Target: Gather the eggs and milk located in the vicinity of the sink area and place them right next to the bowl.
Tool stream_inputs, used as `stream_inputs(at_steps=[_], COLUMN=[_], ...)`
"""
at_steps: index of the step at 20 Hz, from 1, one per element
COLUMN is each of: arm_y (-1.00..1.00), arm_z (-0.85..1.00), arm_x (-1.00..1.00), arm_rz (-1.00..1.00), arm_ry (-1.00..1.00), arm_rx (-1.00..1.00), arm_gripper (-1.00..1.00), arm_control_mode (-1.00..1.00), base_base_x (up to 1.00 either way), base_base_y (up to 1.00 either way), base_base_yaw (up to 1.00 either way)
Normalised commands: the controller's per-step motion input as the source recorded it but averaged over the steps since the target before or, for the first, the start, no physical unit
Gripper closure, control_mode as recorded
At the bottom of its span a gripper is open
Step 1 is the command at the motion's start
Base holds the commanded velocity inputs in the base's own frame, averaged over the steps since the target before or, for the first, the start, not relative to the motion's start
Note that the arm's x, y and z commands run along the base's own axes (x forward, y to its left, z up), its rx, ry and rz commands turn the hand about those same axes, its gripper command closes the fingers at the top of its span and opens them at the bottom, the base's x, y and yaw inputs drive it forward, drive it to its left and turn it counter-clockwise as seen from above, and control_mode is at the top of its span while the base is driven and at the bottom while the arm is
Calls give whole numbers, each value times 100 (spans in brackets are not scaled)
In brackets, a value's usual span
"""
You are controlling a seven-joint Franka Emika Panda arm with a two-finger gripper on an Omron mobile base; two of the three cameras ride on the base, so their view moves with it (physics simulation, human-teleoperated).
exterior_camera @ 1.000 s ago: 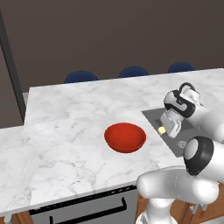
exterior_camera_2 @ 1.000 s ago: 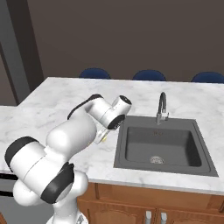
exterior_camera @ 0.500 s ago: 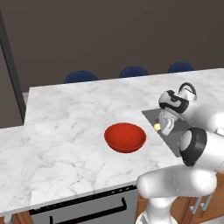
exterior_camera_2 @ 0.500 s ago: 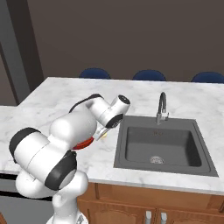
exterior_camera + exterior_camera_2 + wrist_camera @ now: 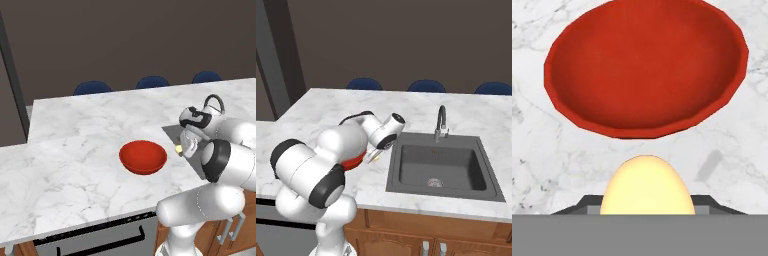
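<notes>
**Egg Held Beside Bowl**

Left base view: we see the gripper (image 5: 181,148) closed on the egg (image 5: 178,148), right of the red bowl (image 5: 143,156). Right base view: egg (image 5: 374,157) left of the sink (image 5: 443,167). Hand view: egg (image 5: 646,186) clamped above marble counter (image 5: 542,165).

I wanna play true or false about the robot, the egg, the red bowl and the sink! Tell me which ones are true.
1. The fingers are shut on the egg. True.
2. The egg lies inside the red bowl. False: it is held above the marble counter, just beside the bowl.
3. The bowl has nothing in it. True.
4. The sink is full of water. False: its basin looks dry, with the drain plainly showing.
5. The bowl sits in the sink. False: it rests on the counter, off to the sink's side.
</notes>
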Motion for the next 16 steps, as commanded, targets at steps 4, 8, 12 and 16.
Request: stream_inputs(at_steps=[4, 8, 12, 16], arm_y=[19, 20, 3, -2], arm_z=[-42, -16, -6, -3], arm_x=[0, 0, 0, 0], arm_rz=[2, 8, 12, 5], arm_ry=[0, 0, 0, 0], arm_rx=[0, 0, 0, 0], arm_gripper=[100, 100, 100, 100], arm_control_mode=[-100, -100, -100, -100], base_base_x=[0, 0, 0, 0], base_base_y=[0, 0, 0, 0], base_base_yaw=[0, 0, 0, 0])
